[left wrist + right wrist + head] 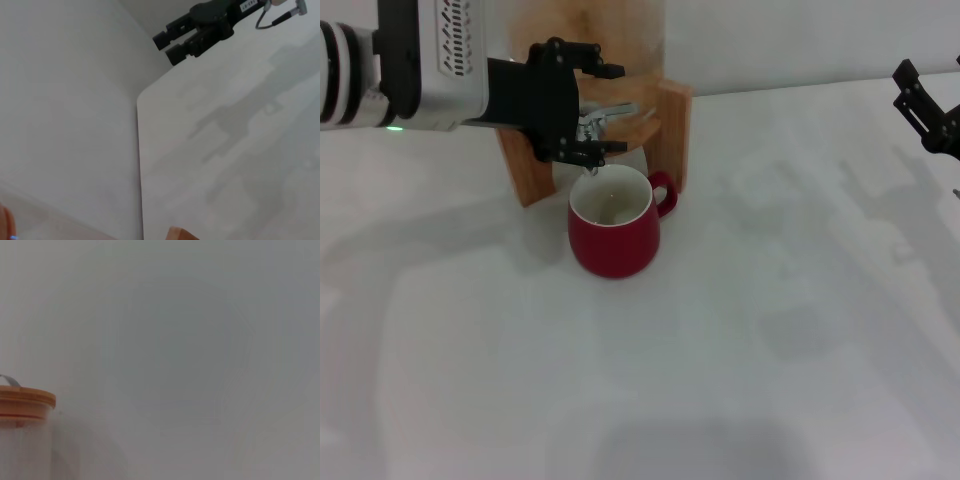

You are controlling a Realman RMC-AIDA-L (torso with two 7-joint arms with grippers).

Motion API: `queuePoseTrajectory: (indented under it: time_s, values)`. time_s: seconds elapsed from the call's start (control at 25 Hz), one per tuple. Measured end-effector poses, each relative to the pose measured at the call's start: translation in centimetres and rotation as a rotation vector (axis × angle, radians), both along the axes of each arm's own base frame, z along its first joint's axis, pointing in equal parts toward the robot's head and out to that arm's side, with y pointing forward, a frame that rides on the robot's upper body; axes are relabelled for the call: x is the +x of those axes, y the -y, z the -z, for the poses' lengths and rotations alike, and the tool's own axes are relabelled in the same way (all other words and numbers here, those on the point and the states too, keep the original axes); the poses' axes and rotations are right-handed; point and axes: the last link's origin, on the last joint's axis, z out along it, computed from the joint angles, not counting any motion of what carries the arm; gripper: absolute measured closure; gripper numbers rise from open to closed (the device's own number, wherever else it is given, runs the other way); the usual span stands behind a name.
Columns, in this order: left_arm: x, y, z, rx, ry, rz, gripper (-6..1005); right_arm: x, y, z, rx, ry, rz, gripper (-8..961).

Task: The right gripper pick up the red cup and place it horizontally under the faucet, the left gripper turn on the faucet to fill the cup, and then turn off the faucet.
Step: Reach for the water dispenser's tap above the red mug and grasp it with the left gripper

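At the far left of the head view, the left gripper point(582, 110) is seen reaching in from the left on a white arm with black bands and a vented white housing. Its black fingers point(603, 70) are spread, one set above and one set below the lever of the faucet point(605, 118), so the chrome handle lies between them; whether they press on it cannot be told. The lever's long axis runs roughly left to right, and the spout points down toward the cup.

The faucet is set in the wooden-framed dispenser point(670, 130), which stands at the far side of the white table point(770, 350).

Just in front of the dispenser and under the spout, the red cup point(615, 232) is seen standing upright on the table, its mouth facing up and its white inside exposed. Its small loop handle points to the right and slightly away.

At the far right edge, well apart from the cup, the right gripper point(927, 112) is held above the table with its black fingers parted and nothing between them. In the left wrist view the same gripper point(172, 44) is seen farther off; a small white label on it carries writing that cannot be read.

In the right wrist view only an orange-rimmed lid point(25, 402) is shown against a plain wall.
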Motion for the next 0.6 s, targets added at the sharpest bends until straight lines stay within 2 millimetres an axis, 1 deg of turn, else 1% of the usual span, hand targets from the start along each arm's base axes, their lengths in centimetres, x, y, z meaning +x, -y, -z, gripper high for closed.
queuePoseTrajectory:
  time_s: [0.6]
  values:
    - [0.0, 0.12, 0.03, -0.005, 0.003, -0.006, 229, 0.03, 0.08, 0.1, -0.005, 0.002, 0.0, 136]
